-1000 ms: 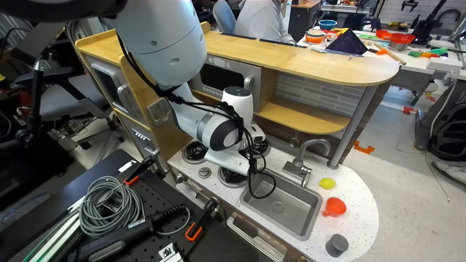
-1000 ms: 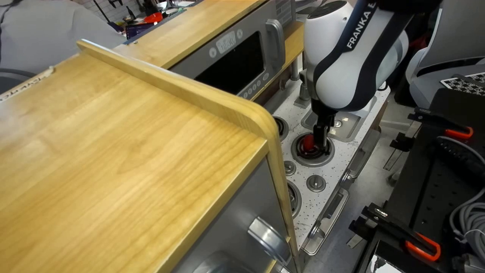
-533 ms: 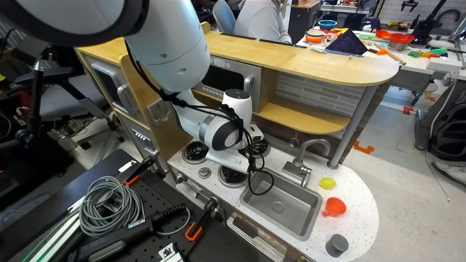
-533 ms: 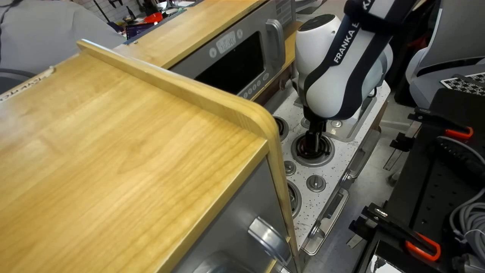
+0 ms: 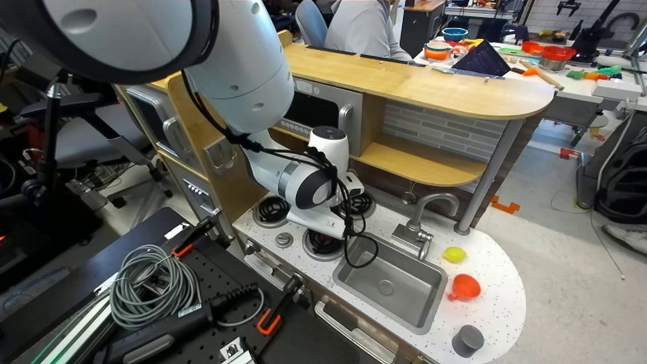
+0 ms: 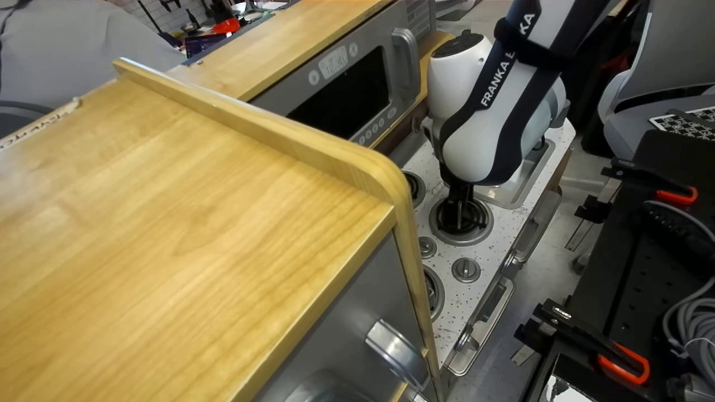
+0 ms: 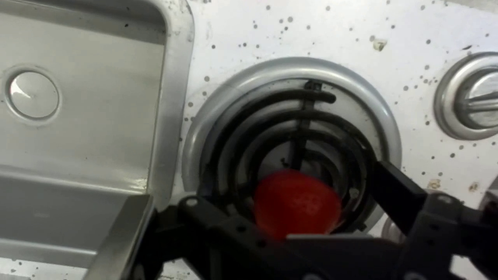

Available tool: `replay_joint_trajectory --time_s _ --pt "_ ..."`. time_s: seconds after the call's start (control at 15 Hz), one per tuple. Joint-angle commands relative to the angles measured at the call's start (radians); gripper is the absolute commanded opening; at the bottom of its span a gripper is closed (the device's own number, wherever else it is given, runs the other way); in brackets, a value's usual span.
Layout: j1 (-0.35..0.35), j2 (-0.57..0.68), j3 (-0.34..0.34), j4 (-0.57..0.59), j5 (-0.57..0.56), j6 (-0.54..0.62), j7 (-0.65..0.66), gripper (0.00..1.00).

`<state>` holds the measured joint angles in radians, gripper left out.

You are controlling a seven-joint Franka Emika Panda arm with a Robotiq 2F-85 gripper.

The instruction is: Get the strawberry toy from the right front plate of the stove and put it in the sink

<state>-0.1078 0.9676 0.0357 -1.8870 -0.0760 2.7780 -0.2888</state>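
"Red shows between the fingers (image 7: 398, 190): that is the strawberry toy (image 7: 297, 204). Does either side touch it?"

"It doesn't look so. In the wrist view they stand wide apart, with a gap on each side of the toy, and the gripper (image 7: 260, 184) holds nothing. How low it hangs against the toy is hard to judge."

"So which step is in hand?"

"The grasp, it seems: lined up, not yet made. The next move likely calls for a careful descent if any height remains, then a squeeze, then a straight lift so nothing snags on the coil."

"Whose coil?"

"That of the burner (image 7: 307, 114) under the toy, just beside the sink (image 7: 171, 116), so the carry should be short. Around it spreads the stove (image 7: 414, 116), white with dark specks; the sink is grey metal."

"And farther out?"

"In an exterior view, a faucet (image 5: 415, 222) rises at the sink's back edge, and past it are a yellow lemon (image 5: 454, 254), an orange cup (image 5: 464, 287) and a grey cup (image 5: 468, 341). Behind the wooden shelf (image 5: 429, 83), someone in grey (image 5: 360, 30) is partly in view; on the near side, a looped cable (image 5: 129, 303) lies on a black table (image 5: 323, 333)."
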Motion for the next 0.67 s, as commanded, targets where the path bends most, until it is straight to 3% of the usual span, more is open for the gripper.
replay_joint_trajectory --time_s 0.0,0.13,0.2,0.53,0.6 --pt "0.001 0.016 0.014 0.039 -0.015 -0.032 0.005 1.0" --pt "0.002 0.017 0.017 0.041 -0.012 -0.036 0.006 0.74" --pt "0.004 0.018 0.015 0.041 -0.013 -0.036 0.008 0.65" --pt "0.009 0.013 0.0 0.052 -0.013 -0.05 0.018 0.29" --pt "0.012 0.013 -0.003 0.053 -0.013 -0.053 0.022 0.28"
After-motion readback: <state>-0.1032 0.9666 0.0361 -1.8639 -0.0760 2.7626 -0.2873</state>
